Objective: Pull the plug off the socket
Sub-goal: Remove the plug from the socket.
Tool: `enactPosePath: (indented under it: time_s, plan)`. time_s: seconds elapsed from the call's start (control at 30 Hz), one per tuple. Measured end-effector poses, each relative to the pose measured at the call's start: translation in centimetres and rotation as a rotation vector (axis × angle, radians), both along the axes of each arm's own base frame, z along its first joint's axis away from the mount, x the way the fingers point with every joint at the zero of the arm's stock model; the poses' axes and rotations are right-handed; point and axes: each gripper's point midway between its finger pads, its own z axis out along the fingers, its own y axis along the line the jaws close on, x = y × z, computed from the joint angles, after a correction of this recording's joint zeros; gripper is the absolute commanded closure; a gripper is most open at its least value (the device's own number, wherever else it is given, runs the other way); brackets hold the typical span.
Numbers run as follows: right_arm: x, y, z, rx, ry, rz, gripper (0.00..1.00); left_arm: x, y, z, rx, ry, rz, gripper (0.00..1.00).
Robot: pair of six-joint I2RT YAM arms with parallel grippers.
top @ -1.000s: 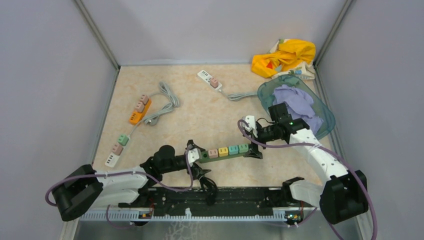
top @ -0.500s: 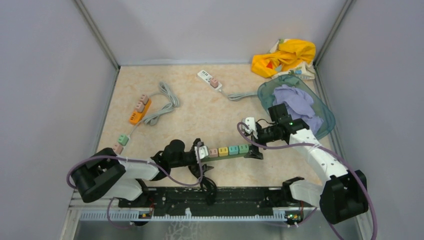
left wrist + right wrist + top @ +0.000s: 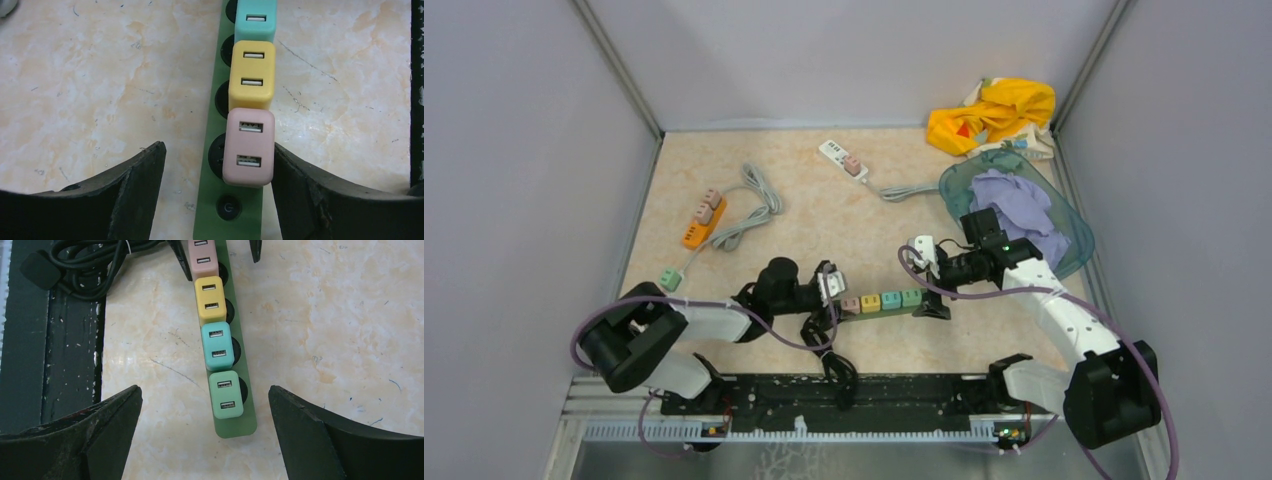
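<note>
Three grey walls [image 3: 524, 150] close in the marbled table [image 3: 824, 230], whose near edge ends at a black rail [image 3: 874, 395]. Bare surface lies open through the middle. A teal basket [image 3: 954, 190] holding a purple cloth [image 3: 1014, 200] crowds the right side, and a yellow cloth [image 3: 994, 115] fills the far right corner. An orange power strip [image 3: 702, 222] sits toward the left wall and a white power strip [image 3: 842, 158] near the back.

The green power strip [image 3: 235, 427] lies near the rail, between the two arms, with a coiled black cable [image 3: 85, 260] just beside its switch end. It carries four cube plugs in a row: pink plug [image 3: 248, 147], yellow plug [image 3: 251, 75], teal plug [image 3: 256, 20] and green plug [image 3: 226, 394].

The left arm reaches low across the table from the left. The left gripper [image 3: 218, 150] is spread around the pink plug, its right finger touching or just beside the plug's edge and the other well apart. The right arm bends in from the right. The right gripper [image 3: 203, 390] hangs over the green plug's end with its fingers wide apart, touching nothing.
</note>
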Motion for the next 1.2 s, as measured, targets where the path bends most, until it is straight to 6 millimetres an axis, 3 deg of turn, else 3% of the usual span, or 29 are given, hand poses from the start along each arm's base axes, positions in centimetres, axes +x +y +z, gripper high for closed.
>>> enactPosePath:
  time_s: [0.37, 0.57, 0.63, 0.73, 0.83, 0.9, 1.2]
  plan:
    - [0.0, 0.0, 0.0, -0.002, -0.001, -0.003, 0.03, -0.7, -0.8, -1.8, 0.057, 0.073, -0.083, 0.23]
    - [0.0, 0.0, 0.0, -0.003, -0.001, -0.004, 0.03, -1.1, -0.5, -3.4, 0.096, 0.115, -0.089, 0.33]
    - [0.1, -0.1, 0.0, -0.004, -0.001, -0.005, 0.03, -1.2, -0.5, -3.9, 0.110, 0.128, -0.090, 0.40]
    - [0.1, -0.1, -0.1, -0.008, -0.004, -0.007, 0.03, -0.8, -0.7, -3.9, 0.113, 0.127, -0.083, 0.76]
    - [0.2, -0.1, 0.0, -0.007, -0.003, -0.012, 0.03, -0.7, -0.8, -3.9, 0.115, 0.127, -0.082, 0.93]
    - [0.3, -0.1, 0.0, -0.007, -0.004, -0.014, 0.03, -0.7, -0.7, -3.8, 0.116, 0.130, -0.080, 0.99]
    - [0.4, 0.1, 0.2, 0.005, -0.024, 0.009, 0.01, -1.8, 0.7, -3.7, 0.120, 0.151, -0.048, 0.99]
